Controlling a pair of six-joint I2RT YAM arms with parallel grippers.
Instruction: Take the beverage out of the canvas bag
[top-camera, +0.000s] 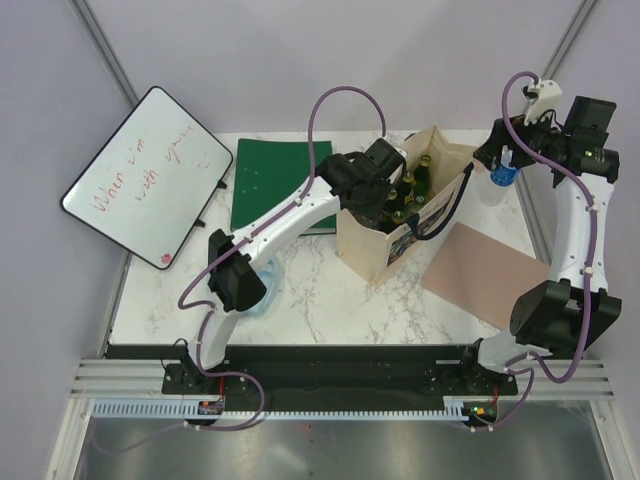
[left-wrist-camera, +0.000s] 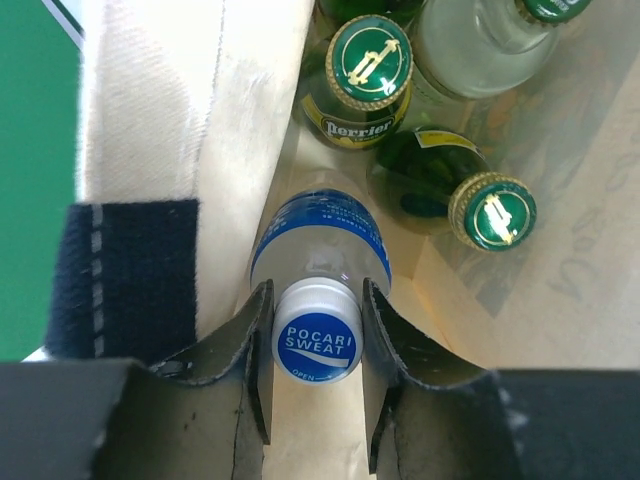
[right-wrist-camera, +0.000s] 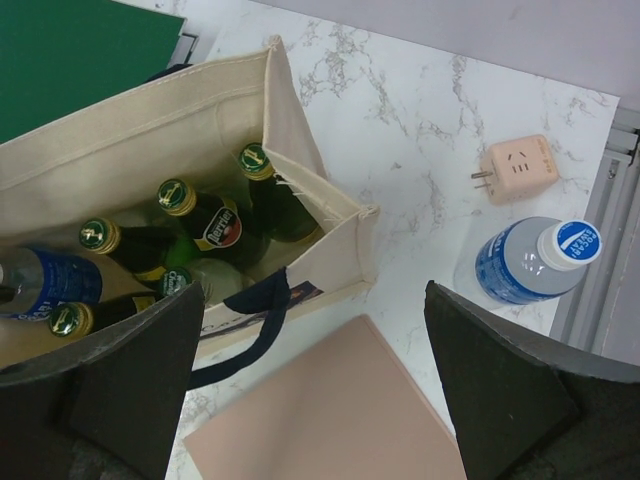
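The beige canvas bag (top-camera: 362, 252) stands open mid-table, holding several green glass bottles (left-wrist-camera: 368, 70) and a clear beverage bottle (left-wrist-camera: 320, 235) with a blue label and a white-and-blue "Pocari Sweat" cap. My left gripper (left-wrist-camera: 317, 310) reaches down into the bag by its left wall (left-wrist-camera: 240, 100), and both fingers press the sides of that cap. In the top view the left gripper (top-camera: 385, 190) is over the bag's mouth. My right gripper (right-wrist-camera: 312, 300) hangs open and empty above the table right of the bag (right-wrist-camera: 150, 140). A second Pocari bottle (right-wrist-camera: 535, 262) stands on the table there.
A green board (top-camera: 280, 185) lies left of the bag, and a whiteboard (top-camera: 145, 175) leans off the table's left corner. A pinkish-brown board (top-camera: 480, 270) lies right of the bag. A peach plug adaptor (right-wrist-camera: 517, 168) sits near the standing bottle. The bag's dark strap (right-wrist-camera: 250, 320) droops outside.
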